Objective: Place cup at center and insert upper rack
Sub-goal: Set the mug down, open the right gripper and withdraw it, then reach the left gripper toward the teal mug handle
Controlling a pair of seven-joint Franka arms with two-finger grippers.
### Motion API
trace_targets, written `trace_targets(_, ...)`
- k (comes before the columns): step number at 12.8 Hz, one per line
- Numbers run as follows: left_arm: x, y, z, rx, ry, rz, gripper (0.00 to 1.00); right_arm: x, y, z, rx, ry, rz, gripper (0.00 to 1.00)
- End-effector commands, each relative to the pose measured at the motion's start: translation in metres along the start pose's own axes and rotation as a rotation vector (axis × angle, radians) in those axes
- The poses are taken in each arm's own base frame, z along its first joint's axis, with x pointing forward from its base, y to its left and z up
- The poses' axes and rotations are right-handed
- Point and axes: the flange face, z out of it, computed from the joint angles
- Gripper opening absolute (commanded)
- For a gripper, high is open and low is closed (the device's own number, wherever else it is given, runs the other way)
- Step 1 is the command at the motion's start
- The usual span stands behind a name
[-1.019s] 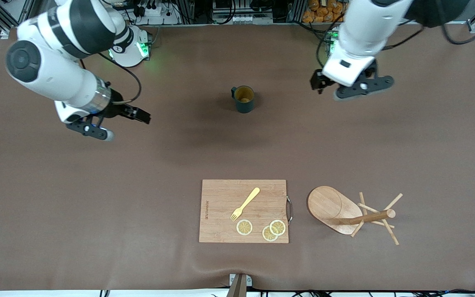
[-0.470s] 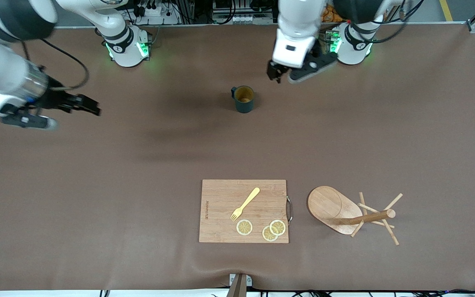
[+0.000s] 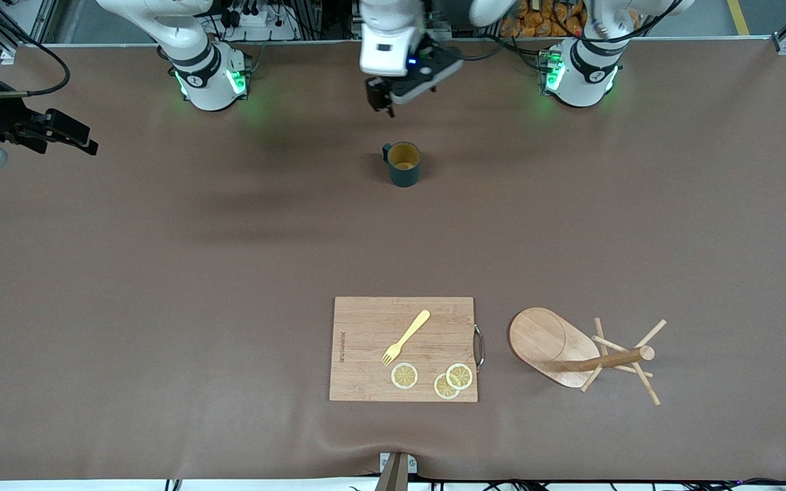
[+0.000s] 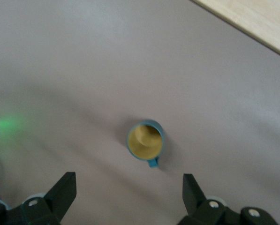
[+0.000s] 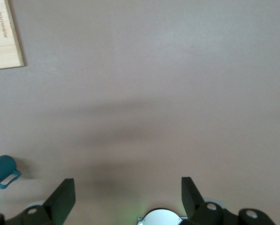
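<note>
The cup point(image 3: 404, 164) is a dark teal mug with a tan inside. It stands upright on the brown table, and it also shows in the left wrist view as the cup point(image 4: 145, 140) and in the right wrist view as the cup point(image 5: 1, 171). The upper rack point(image 3: 574, 351) is a light wooden mug tree. It stands upright on its base near the front camera, toward the left arm's end. My left gripper point(image 3: 400, 92) point(image 4: 129, 187) hangs open and empty over the table between the cup and the arms' bases. My right gripper point(image 3: 38, 146) point(image 5: 128, 187) is open and empty over the table edge at the right arm's end.
A wooden cutting board point(image 3: 403, 348) lies beside the rack, toward the right arm's end. It carries a yellow fork point(image 3: 405, 337) and three lemon slices point(image 3: 434, 378). The two arm bases point(image 3: 212, 78) stand along the table edge away from the front camera.
My left gripper has swung from the left arm's end to above the table near the cup. My right gripper has drawn back toward the right arm's end. Both stayed open; cup and rack unmoved.
</note>
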Motion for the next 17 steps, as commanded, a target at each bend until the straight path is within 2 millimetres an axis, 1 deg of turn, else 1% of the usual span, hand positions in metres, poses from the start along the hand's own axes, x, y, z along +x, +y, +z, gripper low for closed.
trace_targets(1,-0.072,0.042,0.028,-0.005,0.034,-0.089,1.0,0.004,0.004,0.02,-0.015,-0.01,-0.001,1.0)
trace_targets(2,-0.101,0.05,0.044,-0.013,0.078,-0.132,1.0,0.005,0.012,0.021,-0.013,-0.012,0.014,1.0)
trace_targets(3,-0.124,0.058,0.062,-0.012,0.109,-0.157,1.0,0.005,0.024,0.02,-0.006,-0.01,0.039,1.0)
trace_targets(4,-0.144,0.063,0.078,-0.013,0.151,-0.153,1.0,0.005,0.03,0.022,0.003,-0.015,0.053,1.0)
trace_targets(6,-0.17,0.075,0.121,-0.026,0.217,-0.201,1.0,0.006,0.034,0.022,0.004,-0.008,0.057,1.0)
trace_targets(7,-0.176,0.082,0.138,-0.057,0.229,-0.256,1.0,0.008,0.033,0.022,0.004,0.005,0.055,1.0)
trace_targets(8,-0.177,0.089,0.152,-0.083,0.241,-0.3,1.0,0.01,0.03,0.021,-0.001,0.018,0.032,1.0)
trace_targets(9,-0.183,0.09,0.165,-0.09,0.261,-0.32,1.0,0.012,0.028,0.022,-0.01,0.033,0.005,1.0)
trace_targets(10,-0.185,0.091,0.176,-0.091,0.29,-0.332,1.0,0.012,0.027,0.022,-0.01,0.037,-0.003,1.0)
trace_targets(12,-0.192,0.089,0.204,-0.069,0.34,-0.364,1.0,0.014,0.022,0.024,-0.011,0.044,-0.01,1.0)
trace_targets(13,-0.192,0.088,0.213,-0.065,0.366,-0.384,1.0,0.015,0.021,0.024,-0.012,0.046,-0.013,1.0)
trace_targets(15,-0.196,0.083,0.24,-0.025,0.424,-0.376,1.0,0.015,0.019,0.028,-0.012,0.038,-0.014,1.0)
trace_targets(16,-0.197,0.082,0.251,-0.01,0.445,-0.372,1.0,0.015,0.016,0.031,-0.013,0.033,-0.018,1.0)
trace_targets(17,-0.193,0.081,0.258,0.005,0.464,-0.377,1.0,0.015,0.016,0.031,-0.013,0.034,-0.015,1.0)
